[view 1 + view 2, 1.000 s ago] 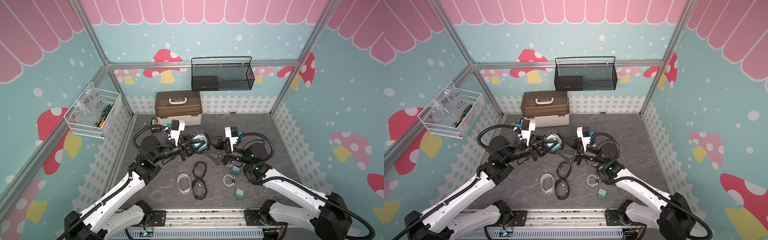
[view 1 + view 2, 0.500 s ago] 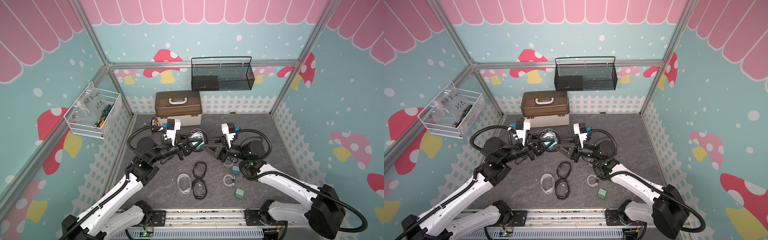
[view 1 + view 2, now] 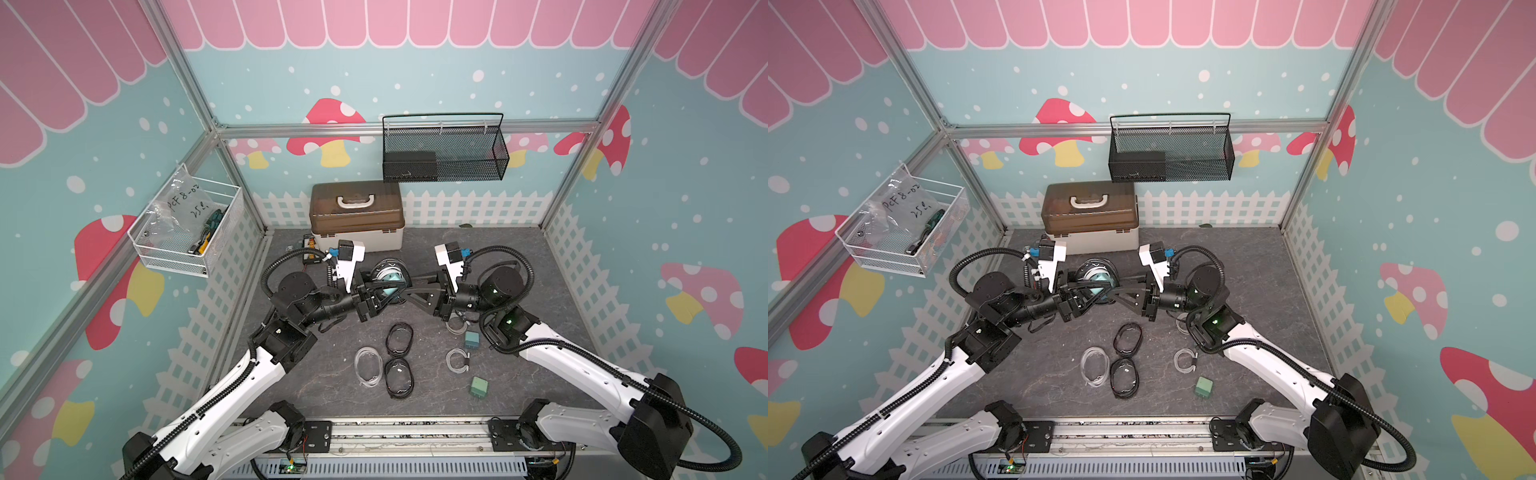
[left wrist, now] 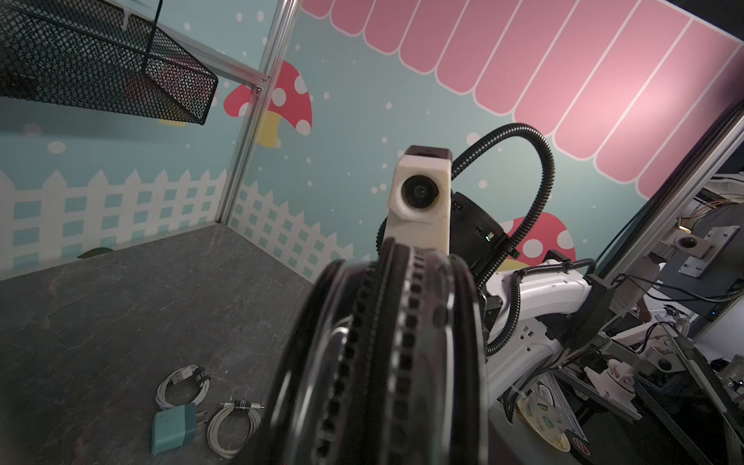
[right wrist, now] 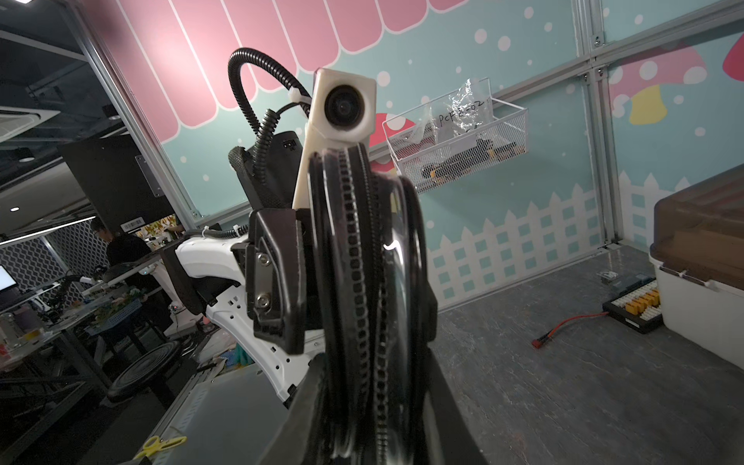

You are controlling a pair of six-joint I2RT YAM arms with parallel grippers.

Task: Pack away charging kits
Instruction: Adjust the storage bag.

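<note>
midway across the dark grey tabletop [image 3: 519, 270], the left gripper [image 3: 376, 296] and the right gripper [image 3: 401, 289] meet nose to nose at a black-rimmed pouch [image 3: 384, 274]. it is held on edge above the surface, just in front of the brown-lidded white box [image 3: 357, 216]. in both top views a teal shape and a pale coil show through its clear side. the right wrist view catches the pouch edge-on, zip teeth running up its rim, with the right gripper's fingers [image 5: 296, 426] against either face, pinching it. one finger [image 5: 277, 277] of the left gripper, a black block with two screws, stands just beside the rim. whether the left jaws are clamping the pouch or standing off it cannot be told.

nearer the robot's base lie the loose pieces. a second black-rimmed pouch [image 3: 400, 338] and a third black-rimmed pouch [image 3: 399, 379] lie end to end, with a white-rimmed pouch [image 3: 368, 368] just beside them on the left arm's side. on the right arm's side are a coiled white cable [image 3: 457, 360], a teal adapter [image 3: 471, 340] near it, a second cable [image 3: 455, 326] partly under the right arm, and a green adapter [image 3: 478, 387] closest to the front rail. a black board with yellow connectors [image 3: 309, 249] lies beside the box, with a red wire [image 5: 563, 326] on the tabletop near it.
</note>
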